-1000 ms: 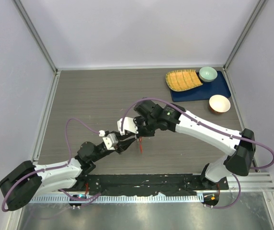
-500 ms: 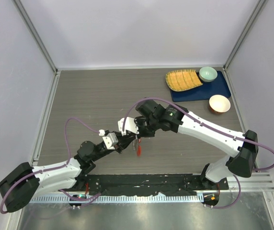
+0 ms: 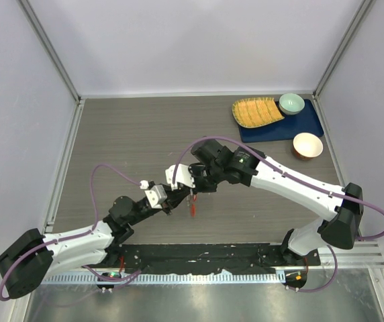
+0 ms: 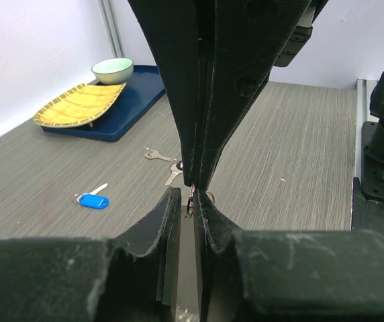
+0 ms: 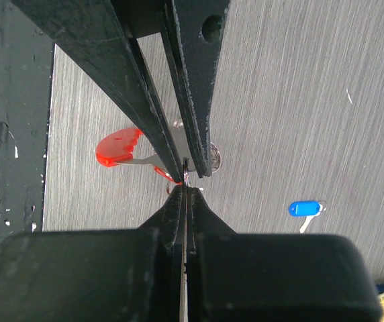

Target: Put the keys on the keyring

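the right gripper point(image 5: 185, 192) was clamped tight on the thin, silvery, red-fobbed wire keyring point(image 5: 117, 148), holding it above the grey wood-grain table point(image 4: 299, 147). the left gripper point(image 4: 189, 200) stood tip to tip with it, its jaws a narrow slit apart around the wire; whether it truly gripped could not be told. the small blue-headed metal key point(image 4: 92, 200) and a plain silver key point(image 4: 153, 155) lay on the table, apart from the ring.
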Tool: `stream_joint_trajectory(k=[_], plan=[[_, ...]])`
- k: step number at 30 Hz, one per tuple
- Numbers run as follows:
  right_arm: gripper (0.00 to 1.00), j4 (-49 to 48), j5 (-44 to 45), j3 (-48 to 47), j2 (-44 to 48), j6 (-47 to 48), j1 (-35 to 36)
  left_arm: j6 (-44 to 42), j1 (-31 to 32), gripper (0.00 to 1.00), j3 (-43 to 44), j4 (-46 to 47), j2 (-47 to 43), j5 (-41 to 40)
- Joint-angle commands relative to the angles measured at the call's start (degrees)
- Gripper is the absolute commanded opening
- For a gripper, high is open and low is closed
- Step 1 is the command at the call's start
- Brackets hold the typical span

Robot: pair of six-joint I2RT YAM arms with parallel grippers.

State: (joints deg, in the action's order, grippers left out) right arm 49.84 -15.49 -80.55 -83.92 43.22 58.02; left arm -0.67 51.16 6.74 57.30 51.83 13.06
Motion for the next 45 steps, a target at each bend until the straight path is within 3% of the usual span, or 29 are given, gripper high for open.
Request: stream_joint_trajectory(k=[1, 12, 15, 18, 22, 26, 36, 40, 45], plan=[[0.01, -2.65, -1.65, -0.04, 2.45, 0.11, 0.43, -1.09, 0.08, 0.16, 2.48, 0.62, -0.15, -0.31], [0.01, -2.82, -1.74, 0.05, 1.57, 0.28, 0.95, -1.18, 0.08, 0.07, 2.84, -1.57, -1.38, -1.1], [0.01, -2.74, -1.48, 0.13, 1.22, 0.2, 1.04, -1.0, 0.08, 0.0, 2.75, -1.84, -1.74, -2.33], [0.05, -3.35, -1.39, 0.57, 1.48, -0.76, 1.04, -0.57, 0.08, 0.0, 2.22, -0.7, -2.09, -3.56], [0.18, -6.77, 0.8, 3.29, 3.93, -3.84, 1.04, 0.49, 0.17, 0.0, 0.99, 2.64, -2.7, -6.11], [0.26, -15.45, 2.13, 8.82, 8.76, -8.67, 0.52, 0.4, 0.08, 0.0, -0.06, 4.4, -4.11, -8.4], [0.29, -40.85, 4.32, 29.65, 22.12, -21.5, -2.03, 0.32, 0.08, 0.0, -1.38, 7.74, -4.81, -10.34], [0.29, -54.2, 5.12, 35.37, 23.63, -24.67, -2.03, 0.32, 0.08, 0.0, -1.03, 8.44, -4.37, -9.72], [0.3, -58.01, 4.32, 37.31, 22.13, -25.38, -2.12, 0.4, 0.17, 0.0, -0.77, 8.18, -4.55, -9.11]])
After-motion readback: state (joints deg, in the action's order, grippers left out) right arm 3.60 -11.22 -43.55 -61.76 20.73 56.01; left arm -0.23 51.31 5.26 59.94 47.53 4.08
